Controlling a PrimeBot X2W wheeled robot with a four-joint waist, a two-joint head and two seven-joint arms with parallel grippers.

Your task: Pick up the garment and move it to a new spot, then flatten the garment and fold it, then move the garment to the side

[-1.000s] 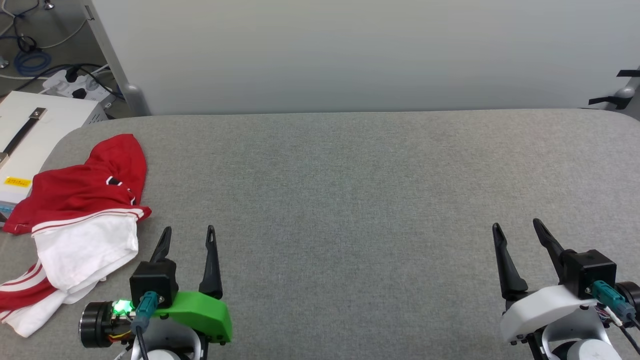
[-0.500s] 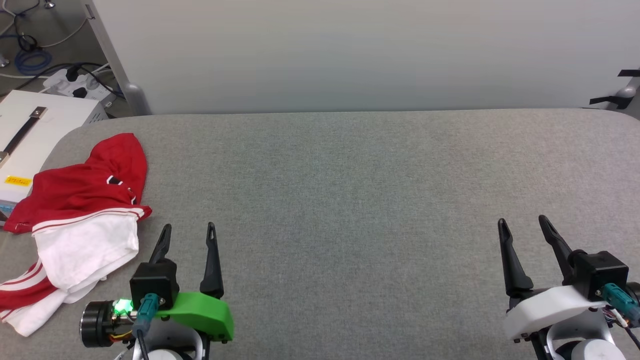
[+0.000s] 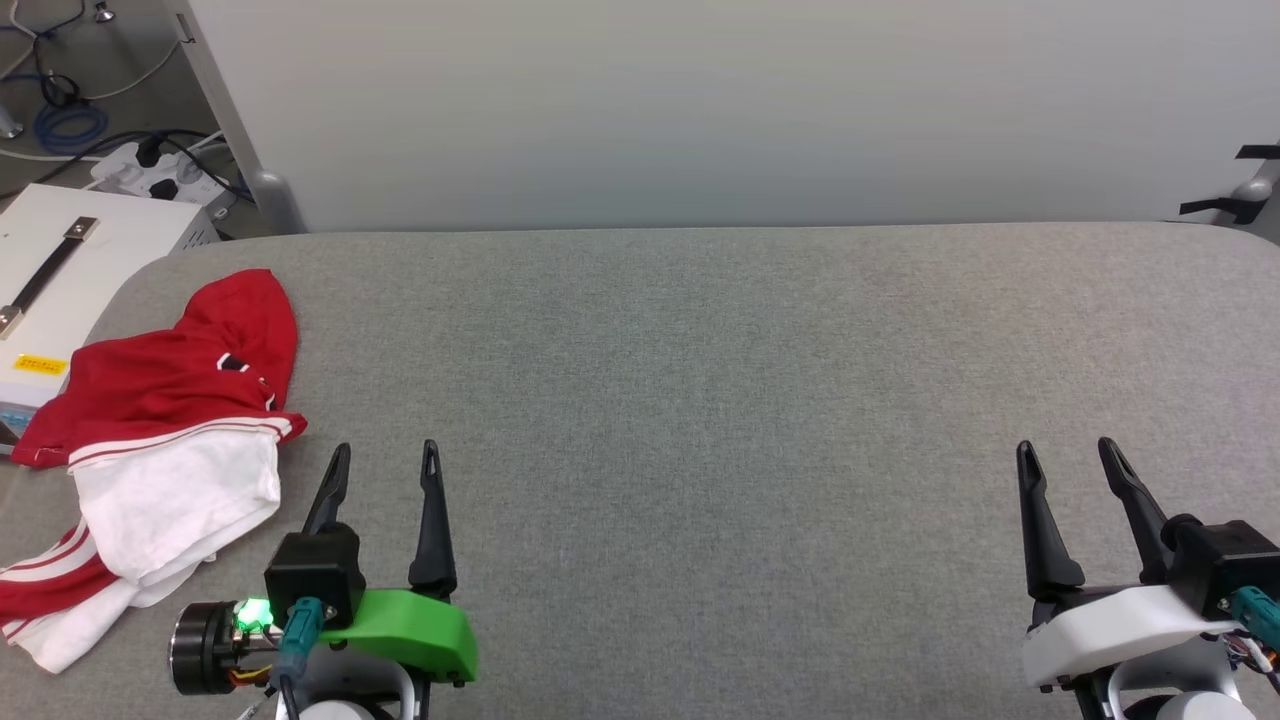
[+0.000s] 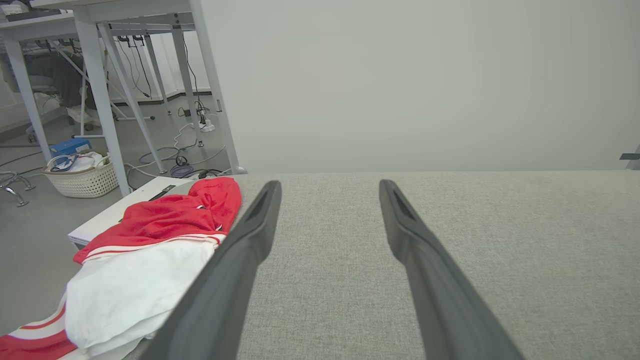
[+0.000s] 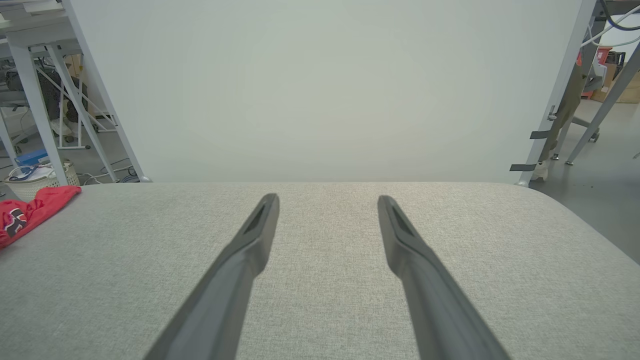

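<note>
Head view shows the grey woven-cloth table [image 3: 700,400] with rounded corners. The garment [image 3: 170,420] lies crumpled at its left edge, with the long axis running near to far: soft red body away from the robot, white sleeve and striped trim nearer. It has not moved since a second ago, while the right gripper [image 3: 1065,446] has drifted rightward. Its thin dark fingers and those of the left gripper [image 3: 386,450] are spread apart, holding nothing.

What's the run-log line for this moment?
stage: pre-grasp | red-and-white jersey: crumpled, left end of grey table, untouched | left gripper: open, beside jersey | right gripper: open, empty
</note>
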